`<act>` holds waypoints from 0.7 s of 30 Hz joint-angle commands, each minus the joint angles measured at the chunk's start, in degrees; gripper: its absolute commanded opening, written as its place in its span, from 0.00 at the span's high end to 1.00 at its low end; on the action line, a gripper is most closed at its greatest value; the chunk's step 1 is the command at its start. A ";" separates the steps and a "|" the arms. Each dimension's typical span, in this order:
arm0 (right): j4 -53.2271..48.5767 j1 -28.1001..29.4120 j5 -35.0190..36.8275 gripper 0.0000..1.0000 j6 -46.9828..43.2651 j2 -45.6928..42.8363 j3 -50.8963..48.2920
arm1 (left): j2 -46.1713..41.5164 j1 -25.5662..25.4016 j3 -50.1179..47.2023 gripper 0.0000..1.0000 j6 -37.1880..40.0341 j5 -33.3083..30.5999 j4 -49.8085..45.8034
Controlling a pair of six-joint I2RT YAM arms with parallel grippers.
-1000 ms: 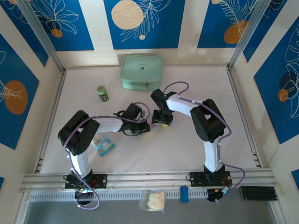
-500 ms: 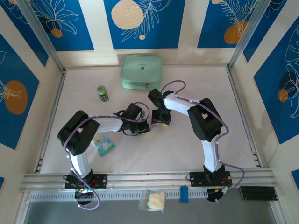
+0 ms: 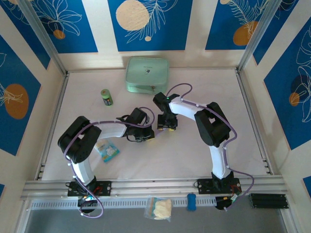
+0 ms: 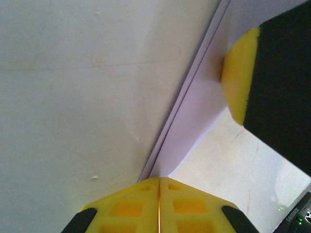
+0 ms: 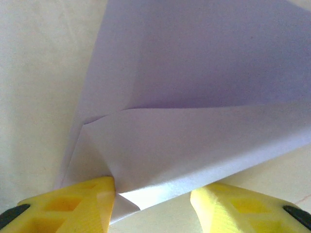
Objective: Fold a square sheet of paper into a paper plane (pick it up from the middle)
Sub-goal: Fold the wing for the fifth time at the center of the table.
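At the tabletop's (image 3: 175, 155) middle, left fingers (image 4: 121, 209) clench the creased lavender sheet's (image 5: 194, 73) tip; right fingers (image 5: 73, 204) straddle it, parted. Any sideways tug may tear it.

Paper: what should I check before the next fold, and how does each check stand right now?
1. Hold: left gripper shut on the edge of the paper: ok.
2. Room: right gripper with jaws apart around the folded corner: ok.
3. Spacing: the two grippers apart, not touching: ok.
4. Crease sharp along its whole length: cannot tell.
5. Clutter: pouch and can well away from both grippers: ok.
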 commanded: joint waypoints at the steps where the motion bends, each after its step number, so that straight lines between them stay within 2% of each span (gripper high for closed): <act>1: 4.41 -0.35 6.01 0.51 -1.22 13.81 -6.12 | 1.14 -0.42 -1.09 0.91 0.73 -0.72 -4.90; 13: 4.48 -0.51 5.72 0.51 -1.15 13.97 -6.18 | -1.34 -0.42 -0.60 0.91 1.58 -1.40 -7.96; 21: 4.48 -0.61 5.76 0.51 -1.30 14.27 -6.38 | 1.06 -0.44 -4.22 0.91 1.64 -0.55 -7.29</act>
